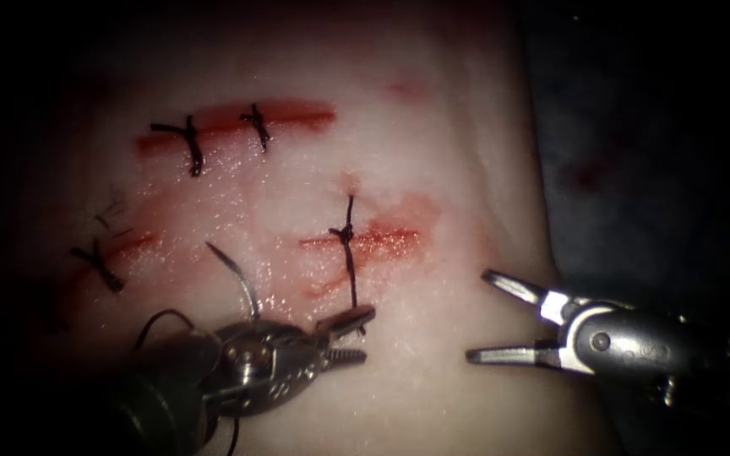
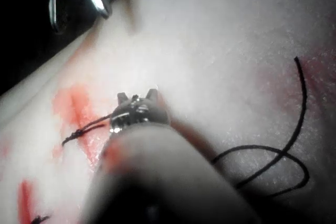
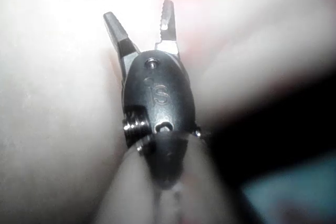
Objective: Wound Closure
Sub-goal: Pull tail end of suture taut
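Left tool (image 1: 350, 336): jaws slightly parted — thread (image 1: 350, 253) end between them
Right tool (image 1: 485, 317): jaws wide open — empty
Needle (image 1: 234, 272): lay free on tissue (image 1: 466, 169)

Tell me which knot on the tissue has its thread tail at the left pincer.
The knot on the right-hand cut: its thread runs down to the left pincer. The other knots have short, free ends.

Dark blue drape (image 1: 652, 169) beyond, dimly lit
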